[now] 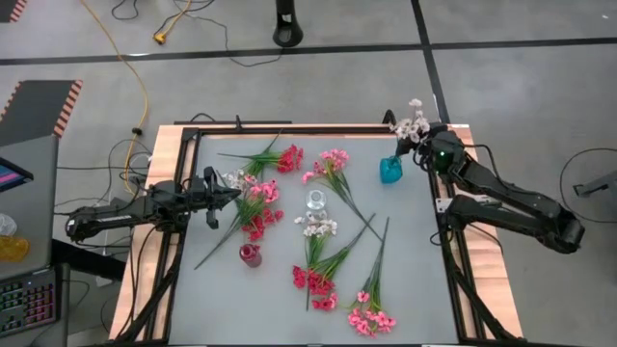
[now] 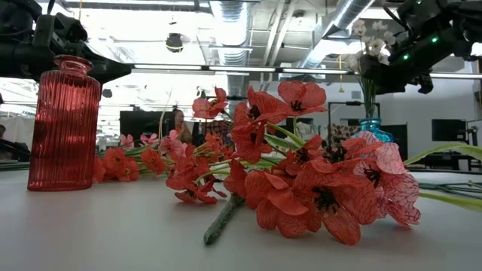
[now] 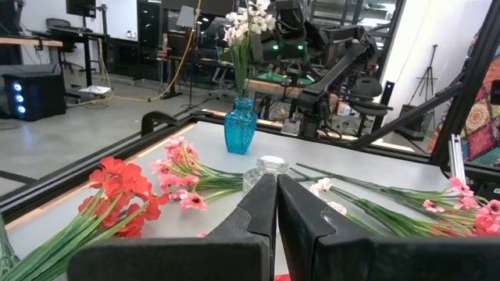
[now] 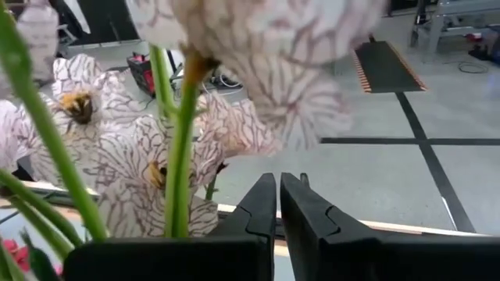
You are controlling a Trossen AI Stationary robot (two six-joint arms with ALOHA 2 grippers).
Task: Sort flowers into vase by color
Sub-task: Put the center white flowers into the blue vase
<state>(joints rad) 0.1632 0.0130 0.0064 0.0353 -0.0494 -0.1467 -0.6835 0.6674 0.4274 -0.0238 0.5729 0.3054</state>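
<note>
Near edge of counter (image 1: 405, 299): pink sprig (image 1: 371, 316) and red sprig (image 1: 314, 280) lying flat, stems pointing toward the far side. Red vase (image 1: 250, 254) upright just left of them, nothing in it. Mid counter: loose white sprig (image 1: 316, 227) lying just near of the clear vase (image 1: 315, 200), which stands upright. Left of that, a red-pink bunch (image 1: 258, 206) lies on the counter, with the left claw (image 1: 234, 191) raised over its far-left end; fingers pressed together, nothing between them in the left wrist view. Farther back: red sprig (image 1: 286, 157) and pink sprig (image 1: 330, 165) flat on the counter. Far right: blue vase (image 1: 390, 170) upright holding white flowers (image 1: 412, 123). Right claw (image 1: 421, 146) is just beside those blossoms, above the vase; fingers closed, nothing held, white petals right in front of its camera.
</note>
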